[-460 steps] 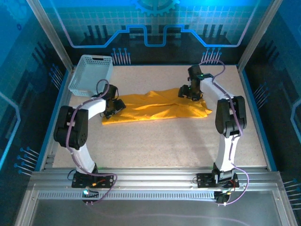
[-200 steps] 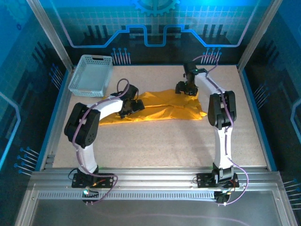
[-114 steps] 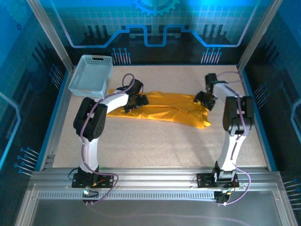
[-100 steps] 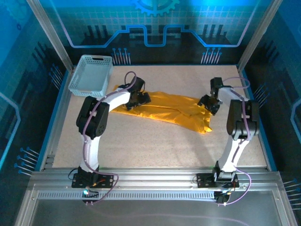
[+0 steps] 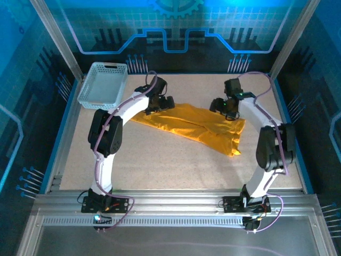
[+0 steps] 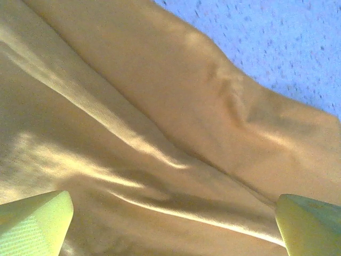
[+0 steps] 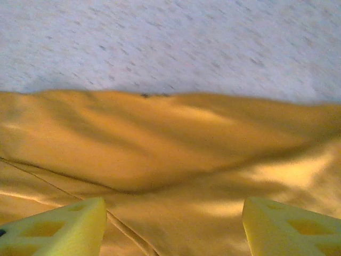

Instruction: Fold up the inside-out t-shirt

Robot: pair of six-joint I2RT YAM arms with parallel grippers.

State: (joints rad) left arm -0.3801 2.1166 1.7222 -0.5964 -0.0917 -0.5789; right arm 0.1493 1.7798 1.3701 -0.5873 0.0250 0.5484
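The inside-out t-shirt (image 5: 192, 125) is a mustard-yellow cloth lying crumpled in a slanted band across the far half of the table, plain side up. My left gripper (image 5: 160, 102) is over its far left end. In the left wrist view that gripper (image 6: 170, 234) is open, its yellow fingertips (image 6: 34, 226) wide apart above the folds of the t-shirt (image 6: 160, 133). My right gripper (image 5: 224, 106) hovers at the shirt's far right edge. The right wrist view has that gripper (image 7: 173, 229) open over the t-shirt (image 7: 160, 138), near the cloth's edge.
A light grey lattice basket (image 5: 101, 85) stands at the far left corner, close to the left arm's elbow. The speckled table (image 5: 170, 170) is bounded by metal frame posts and blue panels on three sides.
My left gripper has moved toward the back of the table along the shirt's far edge. The shirt has shifted right and now lies slanted, its right end nearer.
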